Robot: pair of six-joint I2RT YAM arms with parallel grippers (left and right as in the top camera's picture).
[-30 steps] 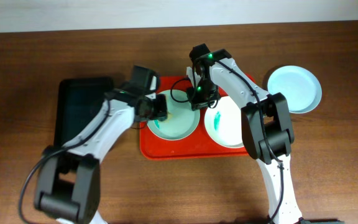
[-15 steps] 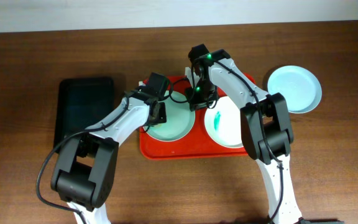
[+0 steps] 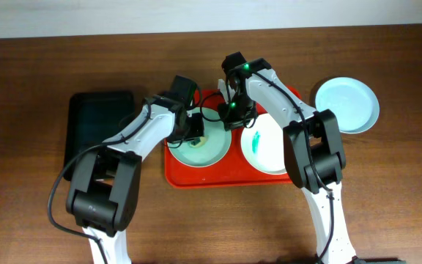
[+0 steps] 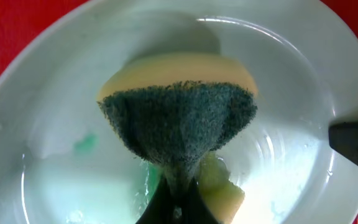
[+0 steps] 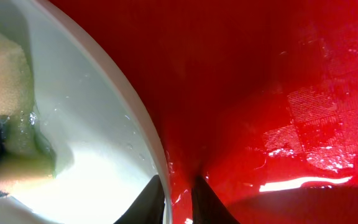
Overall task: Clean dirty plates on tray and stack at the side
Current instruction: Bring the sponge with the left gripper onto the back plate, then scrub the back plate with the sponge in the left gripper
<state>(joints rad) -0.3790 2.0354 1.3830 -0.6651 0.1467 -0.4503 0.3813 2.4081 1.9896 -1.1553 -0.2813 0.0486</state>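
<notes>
A pale mint-blue plate (image 3: 209, 149) lies on the left half of the red tray (image 3: 229, 178). My left gripper (image 3: 195, 133) is shut on a yellow sponge with a dark green scouring pad (image 4: 178, 118) and presses it into this plate (image 4: 55, 99), where a faint teal smear (image 4: 87, 142) remains. My right gripper (image 3: 233, 122) is closing on the plate's right rim (image 5: 143, 124), one finger inside and one over the tray (image 5: 260, 74). A white plate (image 3: 268, 147) with a teal smear lies on the tray's right half. Another mint-blue plate (image 3: 346, 104) sits on the table to the right.
A narrow black tray (image 3: 97, 132) lies on the wooden table left of the red tray, under my left arm. Both arms cross over the red tray's back edge.
My left gripper has swept the sponge from the plate's left rim toward its middle, and the teal smear at the left has faded. My right gripper has stayed on the rim.
</notes>
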